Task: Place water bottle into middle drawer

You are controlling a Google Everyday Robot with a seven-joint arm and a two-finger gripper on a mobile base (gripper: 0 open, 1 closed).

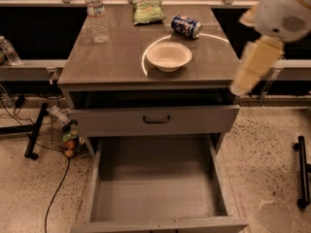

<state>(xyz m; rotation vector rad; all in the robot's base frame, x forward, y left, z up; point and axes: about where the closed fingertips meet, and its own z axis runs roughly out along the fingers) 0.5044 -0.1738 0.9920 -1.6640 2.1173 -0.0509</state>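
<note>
The water bottle (97, 16), clear with a white cap and pale label, stands upright at the back left corner of the cabinet top. The middle drawer (155, 191) is pulled wide open at the bottom of the view, and its flat grey floor is bare. My gripper (243, 84) hangs at the end of the cream and white arm, above the cabinet's right front corner. It is far to the right of the bottle and holds nothing that I can see.
A white bowl (168, 56), a blue soda can (186, 26) and a green chip bag (148, 10) lie on the cabinet top (112, 62). The upper drawer front (156, 119) with a black handle is slightly open. Cables and black stands (36, 130) are on the floor at both sides.
</note>
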